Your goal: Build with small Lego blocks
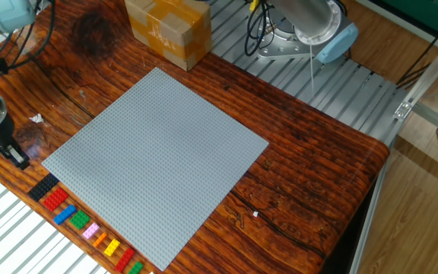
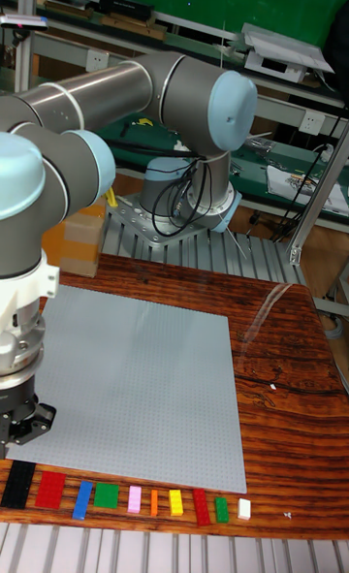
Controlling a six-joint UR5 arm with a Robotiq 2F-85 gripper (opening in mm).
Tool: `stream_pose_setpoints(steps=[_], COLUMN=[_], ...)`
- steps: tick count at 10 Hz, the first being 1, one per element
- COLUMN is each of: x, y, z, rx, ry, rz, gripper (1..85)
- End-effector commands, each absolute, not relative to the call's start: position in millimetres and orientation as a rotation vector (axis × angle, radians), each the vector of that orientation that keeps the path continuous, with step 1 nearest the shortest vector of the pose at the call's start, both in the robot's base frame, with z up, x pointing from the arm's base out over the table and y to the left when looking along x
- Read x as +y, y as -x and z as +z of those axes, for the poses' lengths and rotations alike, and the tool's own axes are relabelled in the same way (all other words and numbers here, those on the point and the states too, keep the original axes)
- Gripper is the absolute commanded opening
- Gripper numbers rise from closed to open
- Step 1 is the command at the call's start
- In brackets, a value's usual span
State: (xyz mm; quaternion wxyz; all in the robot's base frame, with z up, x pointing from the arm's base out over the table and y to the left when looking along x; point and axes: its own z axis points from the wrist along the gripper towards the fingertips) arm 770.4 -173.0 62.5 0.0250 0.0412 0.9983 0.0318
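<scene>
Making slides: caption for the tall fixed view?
UR5 gripper hovers above the black brick in a row of colored Lego bricks beside a bare grey baseplate.

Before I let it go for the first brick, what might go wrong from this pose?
1. The bricks lie in one tight row along the baseplate's edge, so the tool, hanging just above the black brick at the row's end, may nudge the red brick beside it.
2. The row sits close to the wooden table's edge; a knocked brick might slide off it.
</scene>
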Motion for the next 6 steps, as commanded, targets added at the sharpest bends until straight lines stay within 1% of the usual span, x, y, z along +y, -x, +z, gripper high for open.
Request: stream_pose_setpoints(steps=[1, 4, 6], x=[-163, -161, -164], y=[-774, -780, -782], z=[59, 51, 48], rx=[3.082, 3.063, 3.056], ry=[-0.142, -0.104, -0.081], rz=[0.143, 0.137, 0.099], gripper=[1.0, 1.0, 1.0])
